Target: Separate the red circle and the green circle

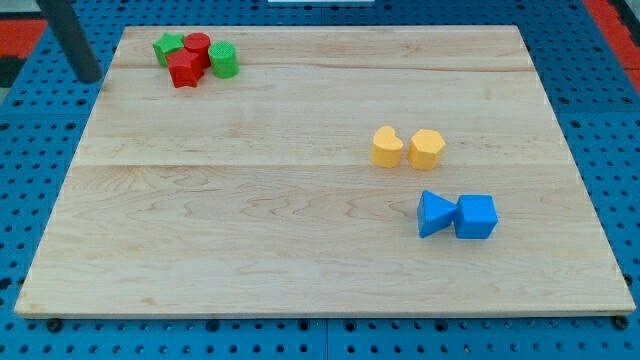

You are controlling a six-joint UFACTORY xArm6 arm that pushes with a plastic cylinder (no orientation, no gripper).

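The red circle (197,46) stands at the view's top left of the wooden board (250,220), touching the green circle (223,60) on its right. A green star (167,47) lies on its left and a red star (184,69) just below it; the four form one tight cluster. My tip (88,78) is at the board's left edge, left of the cluster, about two blocks' width from the green star, touching none of them.
A yellow heart (387,146) and a yellow hexagon (426,149) sit side by side right of centre. A blue triangle (434,214) and a blue cube (476,217) touch lower right. Blue pegboard (600,120) surrounds the board.
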